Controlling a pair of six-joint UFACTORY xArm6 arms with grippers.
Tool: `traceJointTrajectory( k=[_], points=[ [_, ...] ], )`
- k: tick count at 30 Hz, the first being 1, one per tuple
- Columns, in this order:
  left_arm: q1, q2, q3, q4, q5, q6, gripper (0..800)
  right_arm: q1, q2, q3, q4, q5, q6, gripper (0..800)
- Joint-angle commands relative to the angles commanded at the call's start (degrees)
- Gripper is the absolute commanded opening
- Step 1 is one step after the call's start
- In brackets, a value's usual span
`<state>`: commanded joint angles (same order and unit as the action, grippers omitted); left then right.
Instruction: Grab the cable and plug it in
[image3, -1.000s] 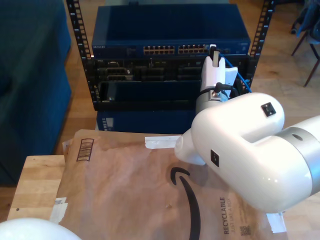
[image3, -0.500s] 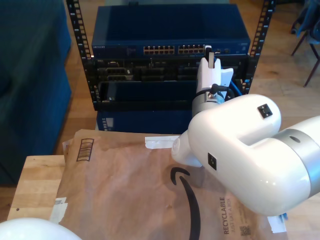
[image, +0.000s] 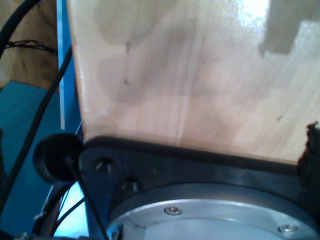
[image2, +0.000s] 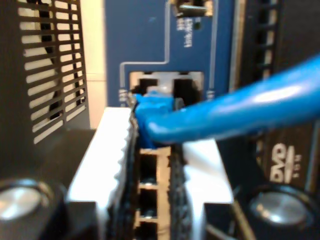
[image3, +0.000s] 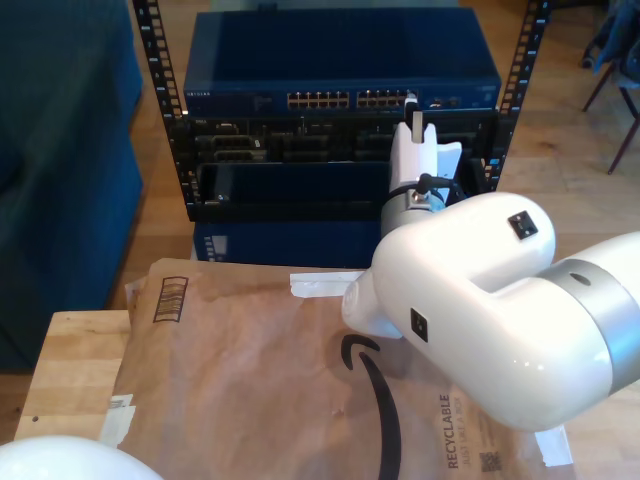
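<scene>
My second gripper (image3: 414, 122) reaches level from above the cardboard-covered worktop (image3: 250, 370) toward the network switch (image3: 340, 60), jaws clamped on the plug of the blue ethernet cable (image2: 235, 112), which meets a port (image2: 165, 82) on the switch face. Since the earlier frames, this arm has shifted toward the exterior view's left. My first gripper's jaw state cannot be told.

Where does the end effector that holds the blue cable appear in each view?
Exterior view: my second end effector reaches the blue switch's port row, toward the exterior view's right.
Second wrist view: its white fingers clamp the cable plug at a port.
First wrist view: pale wood.
Shared landmark: the switch's ports.
</scene>
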<state>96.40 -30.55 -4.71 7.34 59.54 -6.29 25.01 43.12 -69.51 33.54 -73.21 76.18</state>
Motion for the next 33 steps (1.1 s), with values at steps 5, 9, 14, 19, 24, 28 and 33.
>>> traceJointTrajectory(
  k=[5, 9, 14, 19, 24, 28, 33],
  points=[
    [0.0, 0.0, 0.0, 0.0, 0.0, 0.0, 800, -0.35, -0.09, 0.26, 0.09, -0.26, 0.09, 0],
    [0.0, 0.0, 0.0, 0.0, 0.0, 0.0, 800, -0.09, -2.2, 1.41, 0.18, -2.11, 0.09, 0],
    [0.0, 0.0, 0.0, 0.0, 0.0, 0.0, 800, 0.0, -3.52, 3.25, 0.26, -2.02, 0.09, 0],
    [0.0, 0.0, 0.0, 0.0, 0.0, 0.0, 800, 0.09, -3.34, 3.34, 0.0, -1.58, 0.0, 0],
    [0.0, -0.09, 0.0, 0.0, 0.0, 0.0, 800, 0.18, -3.25, 2.9, 0.0, -0.7, 0.0, 0],
    [0.0, 0.0, 0.0, 0.0, 0.0, 0.0, 800, 0.26, -3.16, 2.73, 0.0, -0.44, 0.0, 0],
    [0.0, 0.0, 0.0, 0.0, 0.0, 0.0, 800, 0.26, -2.81, 2.37, 0.0, 0.62, 0.0, 0]
  ],
)
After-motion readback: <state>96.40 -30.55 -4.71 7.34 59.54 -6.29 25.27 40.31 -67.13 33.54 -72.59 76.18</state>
